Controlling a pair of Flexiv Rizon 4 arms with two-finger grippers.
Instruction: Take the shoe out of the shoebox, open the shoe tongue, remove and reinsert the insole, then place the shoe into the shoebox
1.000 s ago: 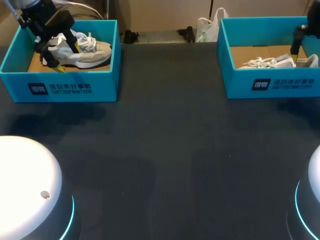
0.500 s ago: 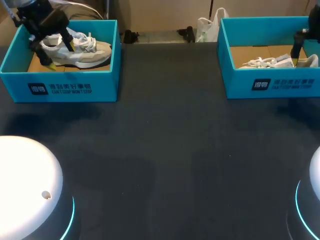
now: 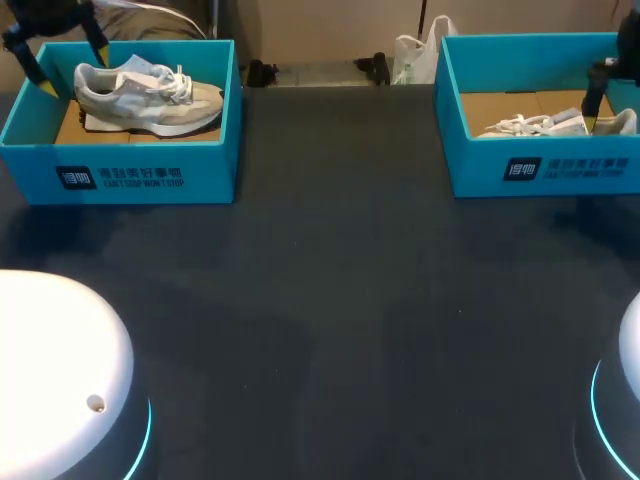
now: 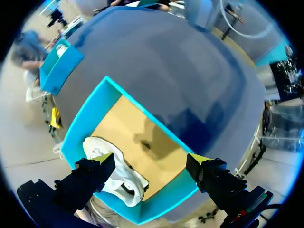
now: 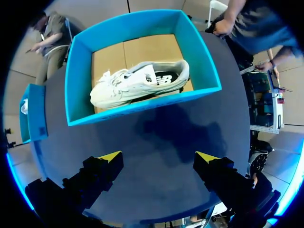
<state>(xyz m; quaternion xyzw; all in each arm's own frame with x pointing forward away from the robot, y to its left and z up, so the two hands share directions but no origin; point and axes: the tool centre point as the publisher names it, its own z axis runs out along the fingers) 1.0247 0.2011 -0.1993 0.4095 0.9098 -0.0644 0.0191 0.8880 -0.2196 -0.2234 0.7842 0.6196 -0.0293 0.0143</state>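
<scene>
A grey-and-white shoe point(image 3: 150, 95) lies on its sole in the left teal shoebox point(image 3: 120, 175). My left gripper point(image 3: 72, 68) hangs open above the box's back left corner, clear of the shoe. In the left wrist view the open left gripper point(image 4: 151, 160) holds nothing; the shoe's heel point(image 4: 116, 173) shows beside one finger, over the cardboard floor of the shoebox point(image 4: 85, 118). A second white shoe point(image 3: 560, 125) lies in the right shoebox point(image 3: 540, 170). My right gripper point(image 3: 592, 110) hovers in front of it, open. In the right wrist view that shoe point(image 5: 142, 83) and its box point(image 5: 137, 107) lie ahead of the open right gripper point(image 5: 159, 156).
Dark table point(image 3: 330, 300) stretches between the two boxes. The white domes of the arm bases point(image 3: 50, 380) stand at the near corners. Each wrist view catches the other arm's box far off at the table's opposite end: the right box point(image 4: 61, 66) and the left box point(image 5: 33, 118).
My left gripper has moved back to the box's left corner. The shoe still lies flat in the box. The right arm has not moved.
</scene>
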